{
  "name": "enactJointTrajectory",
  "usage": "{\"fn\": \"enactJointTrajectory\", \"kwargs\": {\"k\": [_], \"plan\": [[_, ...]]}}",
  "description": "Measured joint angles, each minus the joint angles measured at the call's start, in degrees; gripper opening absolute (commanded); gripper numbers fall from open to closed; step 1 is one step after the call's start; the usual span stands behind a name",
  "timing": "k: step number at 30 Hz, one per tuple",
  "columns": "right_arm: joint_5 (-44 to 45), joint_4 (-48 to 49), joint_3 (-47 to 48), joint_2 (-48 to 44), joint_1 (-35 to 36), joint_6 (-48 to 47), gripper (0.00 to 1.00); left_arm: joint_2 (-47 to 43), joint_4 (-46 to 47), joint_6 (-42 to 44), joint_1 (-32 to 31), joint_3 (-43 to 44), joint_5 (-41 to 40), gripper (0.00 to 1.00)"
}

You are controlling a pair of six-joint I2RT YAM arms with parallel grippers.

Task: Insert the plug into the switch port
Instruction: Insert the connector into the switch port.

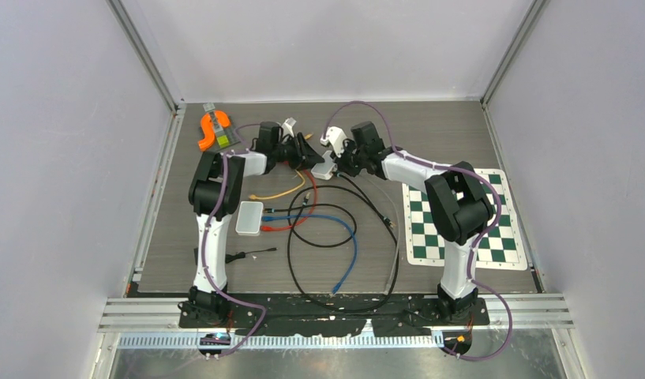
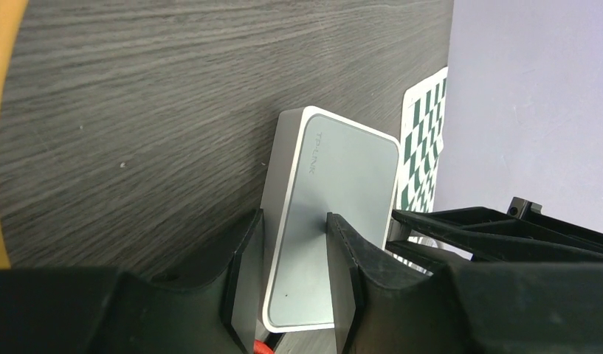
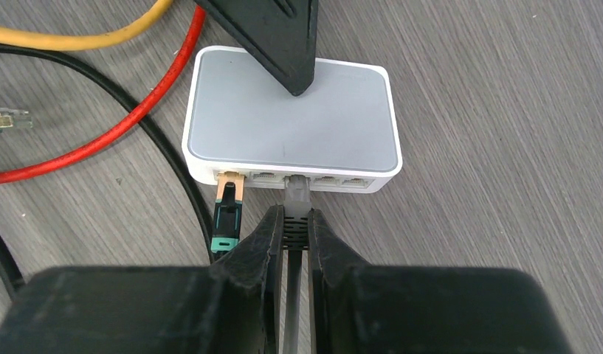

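From above, both arms are reaching to the far middle of the bench [image 1: 461,126], where the left claw [image 1: 307,151] and right claw [image 1: 339,163] are meeting at the white switch [image 1: 324,168]. Yellow, red, black and blue cables [image 1: 346,260] are lying nearer the bases.

In the left wrist view, the left claw [image 2: 294,276] is standing partly closed and holding the switch [image 2: 342,199], with a finger [image 2: 246,273] on each side.

In the right wrist view, the right claw [image 3: 291,221] is standing narrow, pinching the grey plug [image 3: 297,193], whose tip is sitting at the mouth of a middle port. I cannot tell how deep it goes. A green-booted plug [image 3: 228,210] is occupying the leftmost port, and a black fingertip [image 3: 291,51] is pressing on the switch [image 3: 291,125] lid.
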Motion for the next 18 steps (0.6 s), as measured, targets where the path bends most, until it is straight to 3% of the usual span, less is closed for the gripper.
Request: {"fn": "enactJointTrajectory", "kwargs": {"k": [3, 8, 18], "plan": [[-0.76, 3.91, -2.62, -0.46, -0.61, 1.2, 0.05, -0.07, -5.92, 3.5, 0.0, 2.99, -0.35, 0.43], [-3.89, 12.52, -7.43, -0.66, -1.81, 4.42, 0.05, -0.09, -23.28, 13.66, -0.02, 12.39, -1.2, 0.47], [-5.07, 24.28, -15.43, -1.9, -3.67, 10.58, 0.05, -4.0, -30.18, 16.24, -0.02, 15.93, 2.99, 0.57]]}}
